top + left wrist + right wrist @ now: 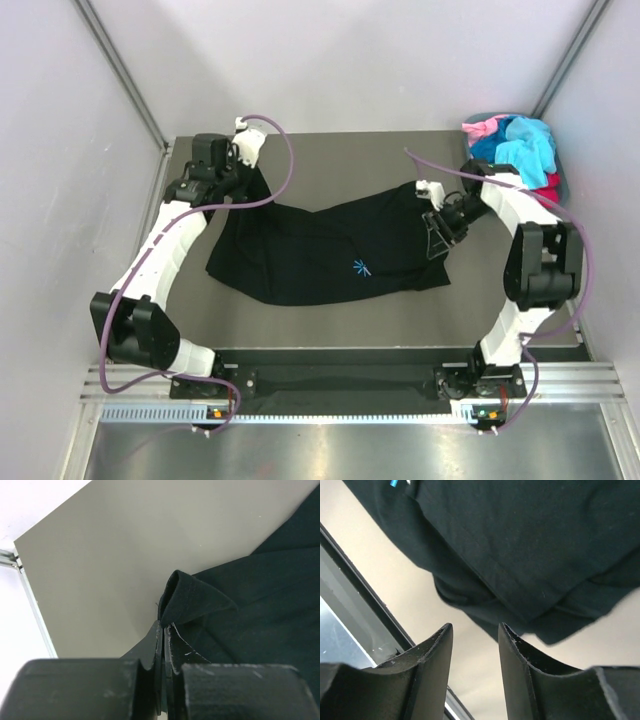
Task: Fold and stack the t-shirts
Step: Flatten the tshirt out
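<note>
The shirt (320, 250) lies on the desk (330, 160), long axis running left to right between the 2 arms. The left tool (164, 627) pinches its far-left corner. The right tool (475, 626), spread, hangs just over the free right end.

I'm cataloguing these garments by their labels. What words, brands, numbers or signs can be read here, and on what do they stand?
No words or numbers can be read in any view.
On the black t-shirt: a small blue star-like mark, a symbol with no letters.
On the coloured clothes pile: no print shows.
</note>
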Robot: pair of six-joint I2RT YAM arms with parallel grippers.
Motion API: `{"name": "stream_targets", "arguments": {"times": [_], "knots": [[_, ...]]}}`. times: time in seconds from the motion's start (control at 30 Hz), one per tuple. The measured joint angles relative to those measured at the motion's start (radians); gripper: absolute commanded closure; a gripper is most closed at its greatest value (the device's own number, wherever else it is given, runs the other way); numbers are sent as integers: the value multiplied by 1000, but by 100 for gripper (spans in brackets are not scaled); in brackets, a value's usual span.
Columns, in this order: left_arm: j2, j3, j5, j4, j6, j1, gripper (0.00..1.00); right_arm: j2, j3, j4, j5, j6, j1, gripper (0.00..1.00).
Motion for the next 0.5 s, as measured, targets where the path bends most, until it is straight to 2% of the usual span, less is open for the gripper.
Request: {"name": "stream_targets", "arguments": {"times": [0.2,0.5], "knots": [[-1,-6,16,-2,-13,0,100,82,1,6,3,-1,0,58],[-3,-24,20,-3,-17,0,100,114,8,30,41,8,0,55]]}}
